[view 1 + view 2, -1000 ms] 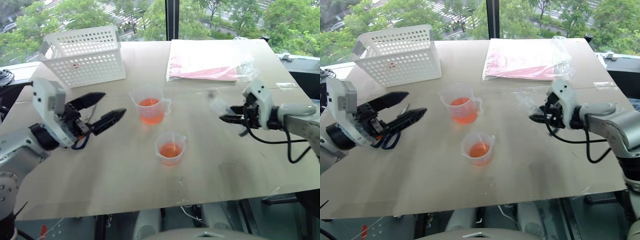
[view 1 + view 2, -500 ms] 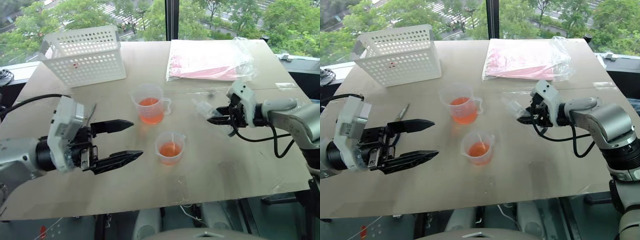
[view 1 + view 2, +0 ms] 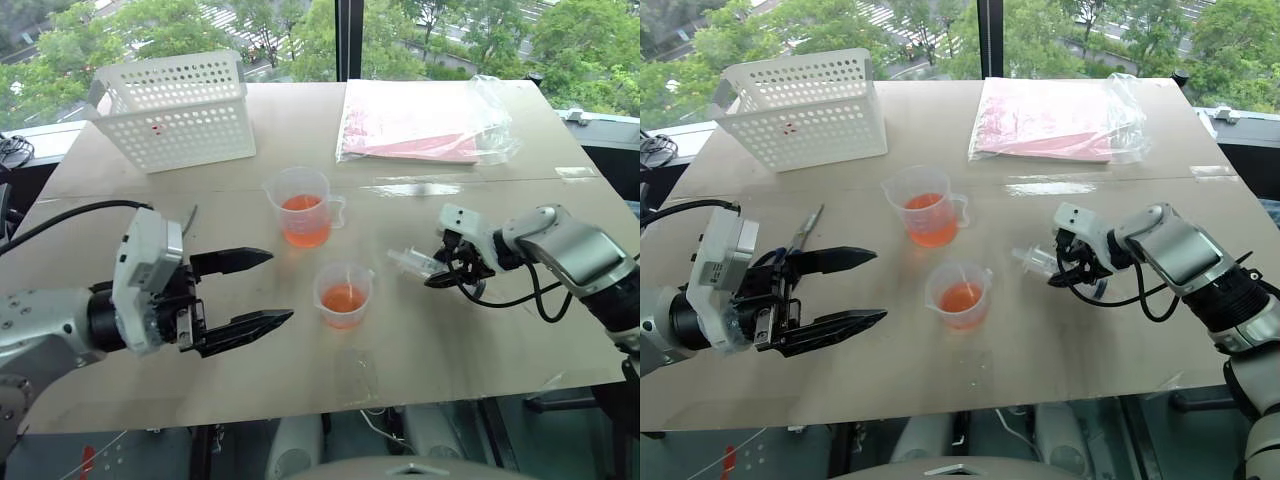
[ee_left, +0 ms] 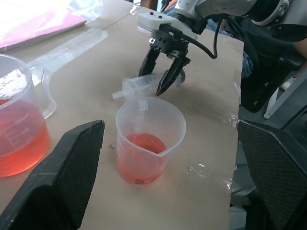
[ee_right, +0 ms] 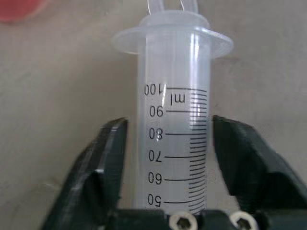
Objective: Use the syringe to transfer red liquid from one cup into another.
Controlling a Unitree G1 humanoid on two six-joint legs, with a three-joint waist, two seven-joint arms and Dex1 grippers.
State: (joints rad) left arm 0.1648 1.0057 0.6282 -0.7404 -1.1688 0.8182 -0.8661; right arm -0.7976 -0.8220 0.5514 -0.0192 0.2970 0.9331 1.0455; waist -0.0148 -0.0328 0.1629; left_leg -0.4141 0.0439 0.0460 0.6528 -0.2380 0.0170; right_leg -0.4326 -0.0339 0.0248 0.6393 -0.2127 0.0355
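Trees fill the window behind the table [image 3: 150, 330]. From the head views, we take the near cup [image 3: 343, 294] of red liquid as landmark: the taller measuring cup [image 3: 302, 206] stands just behind it, the white basket [image 3: 178, 108] well beyond. Our right gripper [image 3: 447, 277] has come down beside the near cup and holds the syringe [image 3: 410, 262] on the table. Our left gripper [image 3: 255, 290] waits wide open on the cup's other side.

From the left wrist, the syringe [image 4: 136, 86] lies flat just behind the near cup [image 4: 148, 139].

From the right wrist, our fingers [image 5: 108, 158] still pinch the barrel [image 5: 175, 139]. We judge the transfer still under way.
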